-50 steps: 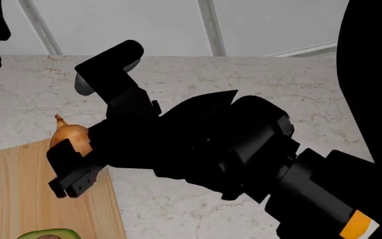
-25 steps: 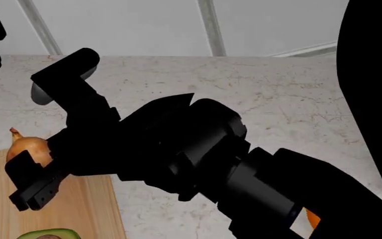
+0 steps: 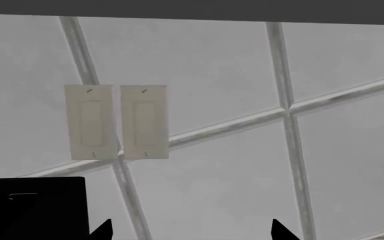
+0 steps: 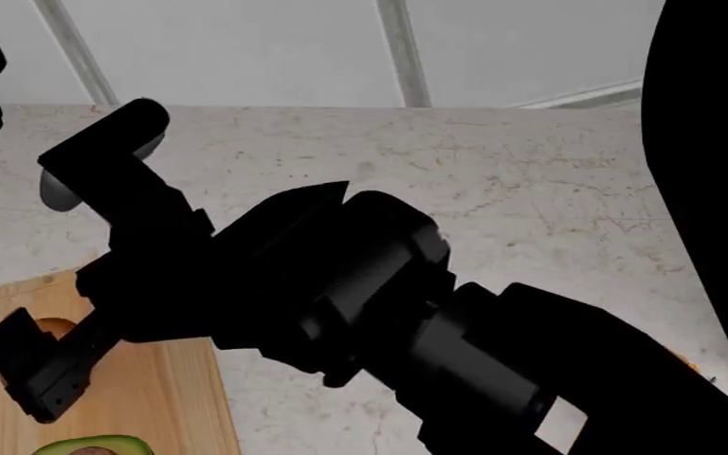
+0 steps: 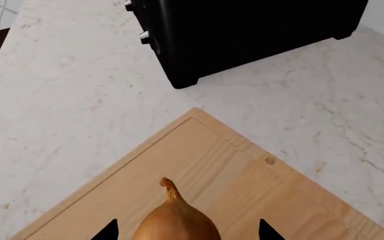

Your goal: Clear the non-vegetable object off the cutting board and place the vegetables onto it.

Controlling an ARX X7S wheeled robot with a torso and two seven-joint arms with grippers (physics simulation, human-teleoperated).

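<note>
The onion (image 5: 176, 220) is golden-brown and smooth-skinned, with a thin curled stem tip, and it sits between the two dark fingertips of the right tool (image 5: 185, 231) in the right wrist view, over the wooden cutting board (image 5: 245, 185); whether it touches the board cannot be told. In the head view only a sliver of the onion (image 4: 50, 327) shows, at about 9 o'clock, behind the right tool (image 4: 38, 365), whose jaws stand spread about the onion's width on either side of it; whether they press it is not clear. The board (image 4: 149, 398) is pale, straight-grained wood with a shallow groove near its rim and a rounded corner. At 7 o'clock in the head view a strip of dark green avocado (image 4: 86, 445) lies on the board at the frame's lower edge. The board rests on a white marbled surface (image 4: 529, 190). In the right wrist view a black boxy appliance (image 5: 245, 35) stands on the surface beyond the board's corner. The left tool (image 3: 188, 232) shows only two dark tips well apart with nothing between them, facing a grey tiled wall (image 3: 212, 65) with two pale switch plates (image 3: 117, 121).
</note>
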